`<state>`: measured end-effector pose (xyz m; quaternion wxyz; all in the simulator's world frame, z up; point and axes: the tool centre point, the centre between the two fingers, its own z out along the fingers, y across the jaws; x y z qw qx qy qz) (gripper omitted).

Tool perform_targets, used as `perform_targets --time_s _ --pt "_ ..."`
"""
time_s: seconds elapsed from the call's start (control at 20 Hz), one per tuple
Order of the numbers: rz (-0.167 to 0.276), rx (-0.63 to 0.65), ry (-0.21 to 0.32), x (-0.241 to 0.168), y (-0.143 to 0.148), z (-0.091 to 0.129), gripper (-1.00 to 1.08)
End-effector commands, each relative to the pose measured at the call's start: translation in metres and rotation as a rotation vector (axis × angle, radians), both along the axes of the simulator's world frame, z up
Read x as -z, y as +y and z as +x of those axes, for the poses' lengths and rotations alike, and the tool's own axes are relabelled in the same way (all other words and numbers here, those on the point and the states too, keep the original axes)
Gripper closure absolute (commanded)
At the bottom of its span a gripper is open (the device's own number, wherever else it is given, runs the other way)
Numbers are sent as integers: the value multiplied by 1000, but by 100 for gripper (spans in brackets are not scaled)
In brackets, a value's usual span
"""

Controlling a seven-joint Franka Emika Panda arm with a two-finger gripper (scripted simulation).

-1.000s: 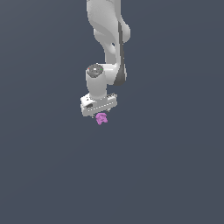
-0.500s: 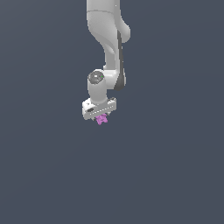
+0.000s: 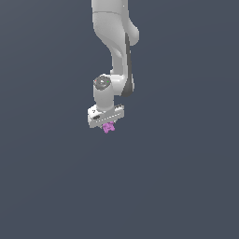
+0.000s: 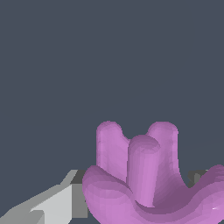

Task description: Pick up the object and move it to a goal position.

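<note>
A: The object (image 3: 108,127) sits just below the middle of the exterior view, a small pink-purple lump tucked right under the white gripper (image 3: 108,125). In the wrist view it (image 4: 144,175) fills the lower centre of the frame, with 3 rounded prongs rising from a broader, cupped base.

B: How would it handle, judging from that?

A: It looks rigid and very light, being far smaller than the hand that carries it. The surface renders smooth and curved, so it may be slippery, and a pinch across rounded prongs could let it twist. The thicker base, where the prongs meet, seems the soundest place for the pads to bear.

B: And the claw itself?

A: It is closed narrowly around the object; a grey finger (image 4: 57,203) shows at the lower left of the wrist view, touching the base, and a sliver of the other finger appears at the lower right edge. The exact contact faces are hidden behind the piece.

B: Anything around it?

A: Only the arm (image 3: 116,42) coming down from the top centre, against plain dark grey. No goal marker is visible.
</note>
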<state>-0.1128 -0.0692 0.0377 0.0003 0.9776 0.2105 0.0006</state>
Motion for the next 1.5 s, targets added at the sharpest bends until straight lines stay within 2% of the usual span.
perform_targets --time_s 0.0,0.3,0.6,1.45 --pt "0 0 0 0 0 0 108" --pt "0 0 0 -1 1 7 108" --pt "0 0 0 -5 4 29 108" --pt "0 0 1 -24 18 135 108"
